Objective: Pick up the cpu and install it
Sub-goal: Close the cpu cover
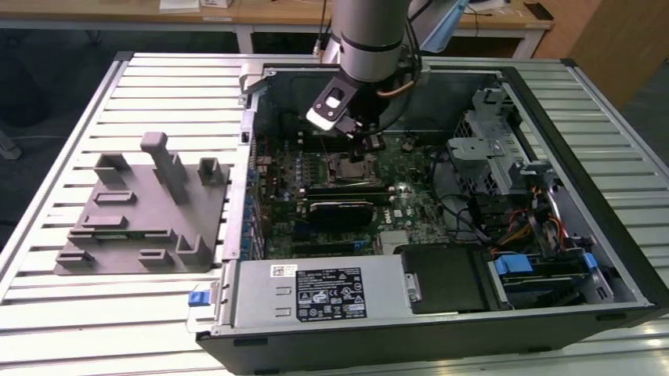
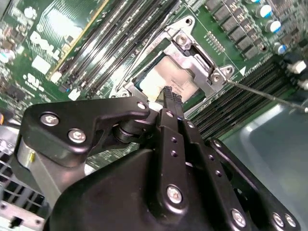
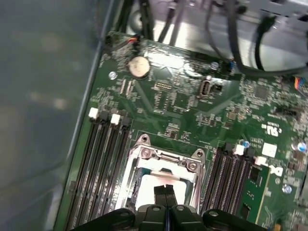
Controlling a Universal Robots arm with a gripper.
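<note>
Inside the open computer case [image 1: 616, 258], which is laid on a slatted table [image 1: 94, 329], the arm is reached down over the green motherboard [image 3: 183, 96]. The gripper [image 2: 169, 94] is seen in both wrist views with its two black fingers [image 3: 161, 191] pressed together, nothing being held between them. Their tips are placed directly above the cpu [image 2: 166, 72], whose pale silver top is seen lying flat within the metal socket frame [image 3: 163, 156]. Whether the tips are touching the chip or are just over it cannot be told. The socket is flanked on both sides by rows of dark memory slots [image 3: 103, 159], and a round coin cell [image 3: 139, 66] is set further along the board. Outside the case, toward the exterior view's left, a grey fixture [image 1: 146, 211] with upright posts is stood on the table, well apart from the gripper. At the near edge of the case a boxed power supply [image 1: 313, 294] is mounted.
</note>
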